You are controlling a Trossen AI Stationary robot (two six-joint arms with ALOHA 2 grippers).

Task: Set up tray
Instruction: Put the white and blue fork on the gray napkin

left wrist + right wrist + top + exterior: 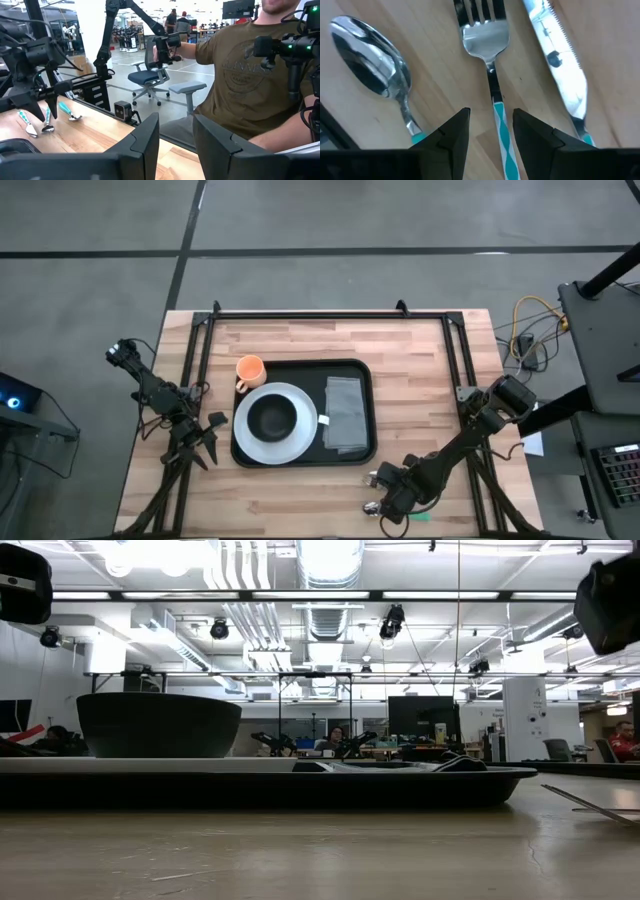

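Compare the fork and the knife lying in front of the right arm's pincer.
The fork ends in tines on a narrow neck; the knife ends in one long blade with a serrated edge. The fork's handle runs between the open fingers of the right pincer; the knife lies off to one side, beyond them. Both lie flat on the wooden table and have teal on their handles.

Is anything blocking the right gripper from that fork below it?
Nothing visible does. The right gripper hangs open directly over the fork, its handle between the fingers. The spoon and knife lie apart on either side.
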